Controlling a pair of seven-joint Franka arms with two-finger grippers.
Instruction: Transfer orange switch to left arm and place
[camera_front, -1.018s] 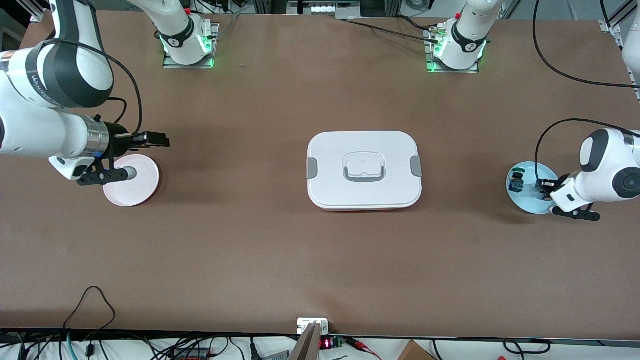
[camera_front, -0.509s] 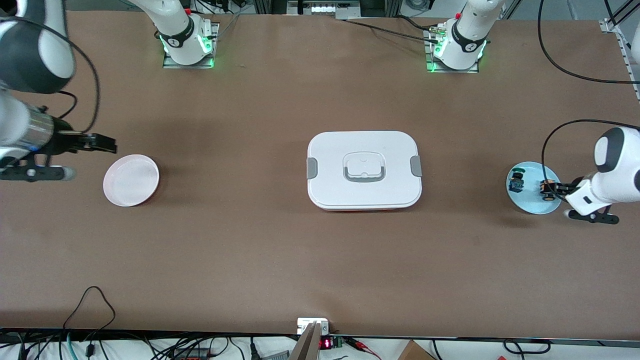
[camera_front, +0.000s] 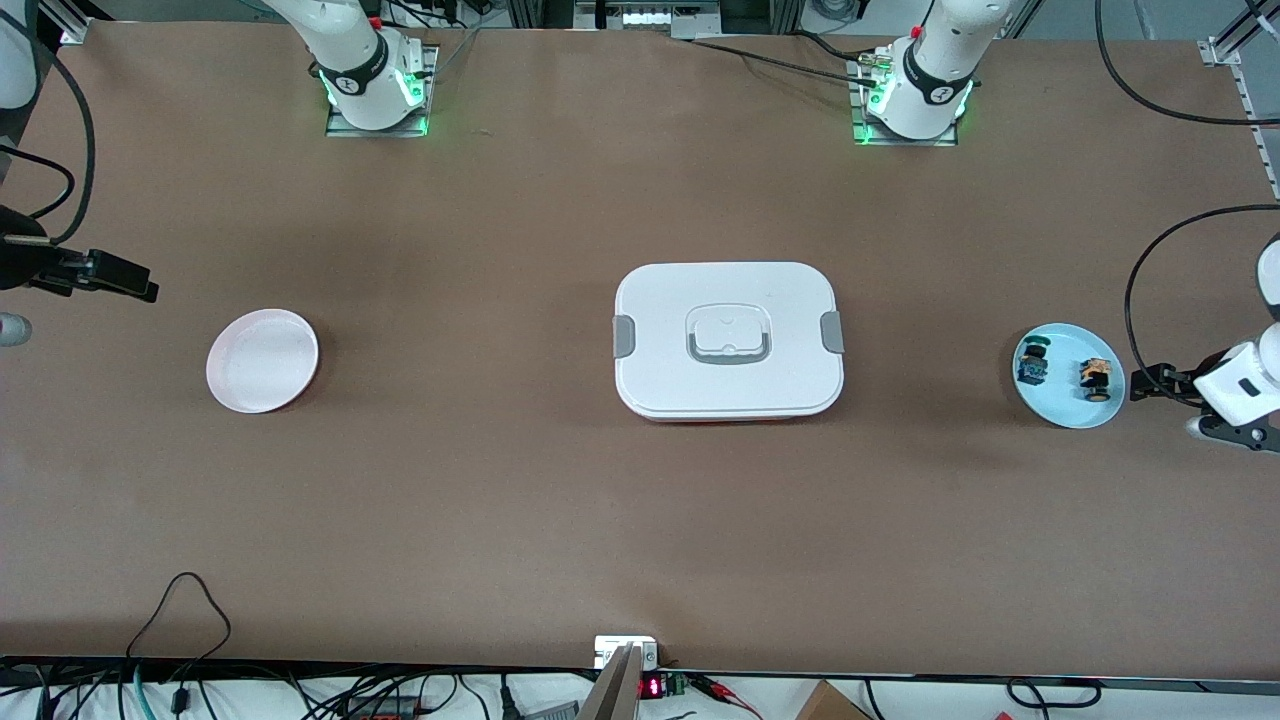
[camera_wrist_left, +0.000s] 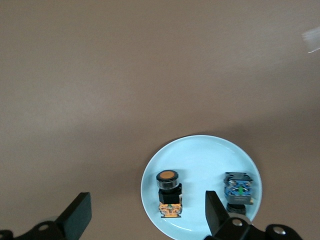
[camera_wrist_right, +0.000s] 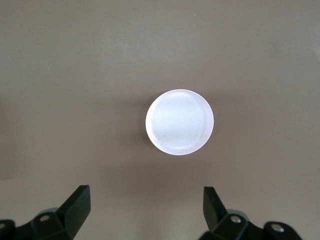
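Note:
The orange switch (camera_front: 1097, 378) (camera_wrist_left: 168, 195) lies on a light blue plate (camera_front: 1066, 407) (camera_wrist_left: 205, 160) at the left arm's end of the table. My left gripper (camera_front: 1150, 383) (camera_wrist_left: 146, 209) is open and empty, just off that plate's rim toward the table's end. The white box (camera_front: 728, 340) stands shut in the middle of the table. My right gripper (camera_front: 128, 280) (camera_wrist_right: 146, 202) is open and empty at the right arm's end, off to the side of a white plate (camera_front: 262, 360) (camera_wrist_right: 180, 121).
A small blue-and-green switch (camera_front: 1033, 365) (camera_wrist_left: 239, 189) shares the blue plate with the orange one. Black cables (camera_front: 175, 600) trail along the table's edge nearest the camera. Both arm bases (camera_front: 372, 85) stand at the farthest edge.
My left gripper opened and backed off the blue plate, leaving the orange switch lying on it. My right gripper drew away from over the white plate toward its end of the table.

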